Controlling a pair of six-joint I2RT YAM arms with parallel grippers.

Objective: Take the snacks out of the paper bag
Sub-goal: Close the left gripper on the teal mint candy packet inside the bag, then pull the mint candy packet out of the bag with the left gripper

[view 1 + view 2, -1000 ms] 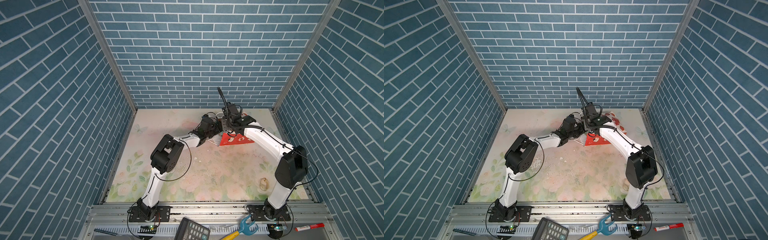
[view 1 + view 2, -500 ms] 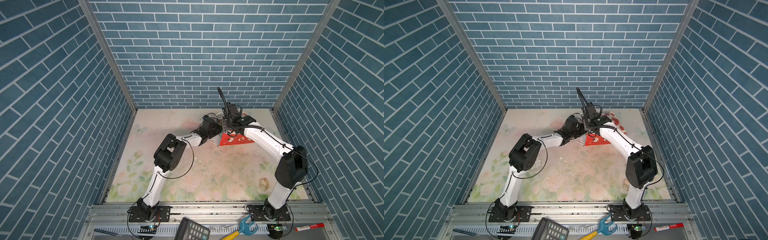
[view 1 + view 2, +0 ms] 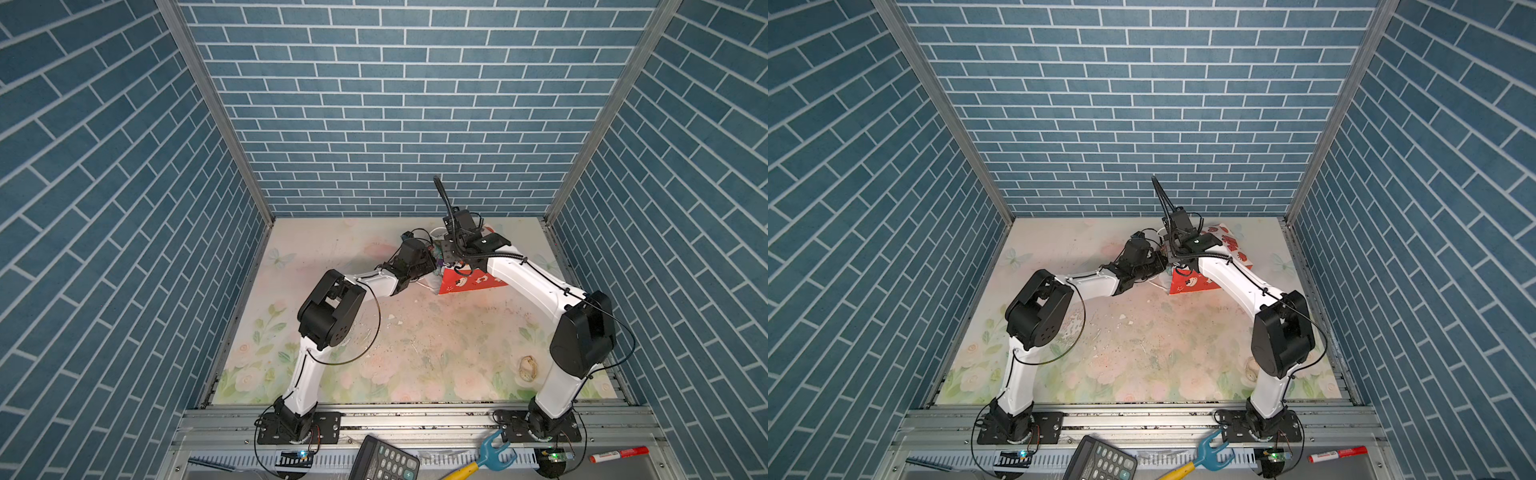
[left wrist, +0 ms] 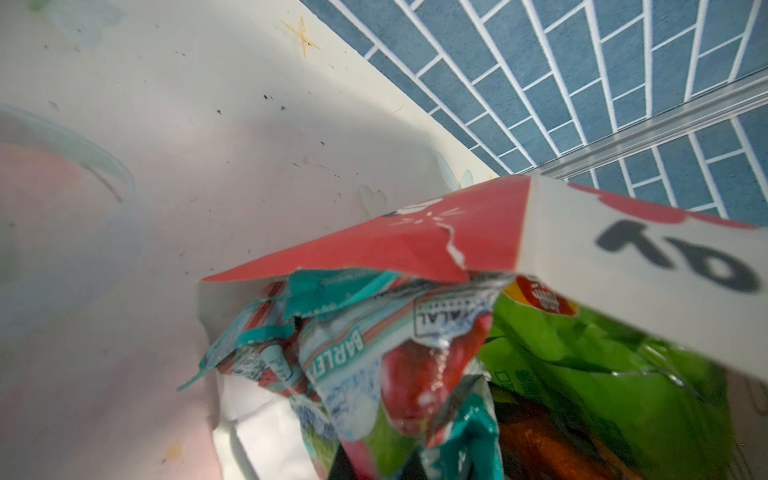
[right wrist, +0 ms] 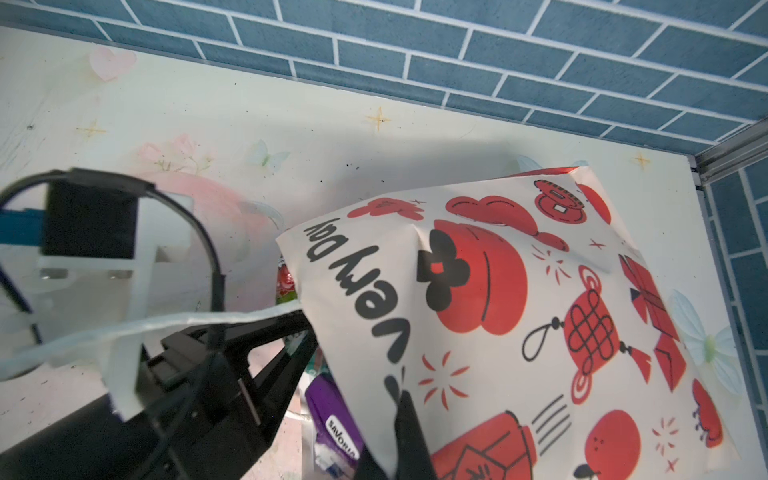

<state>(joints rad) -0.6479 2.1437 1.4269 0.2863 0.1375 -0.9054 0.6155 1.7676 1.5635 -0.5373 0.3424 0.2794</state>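
Pinching rim of paper bag (image 5: 519, 311) in right gripper (image 5: 395, 440); left gripper (image 5: 297, 347) at bag mouth among snacks (image 4: 374, 353), most likely closed on one.

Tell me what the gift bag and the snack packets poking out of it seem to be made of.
The paper bag: matte printed paper or thin card, judging by its sharp creases and a torn red edge. The teal packet and green packet: glossy plastic film, probably; crinkled, with bright highlights.
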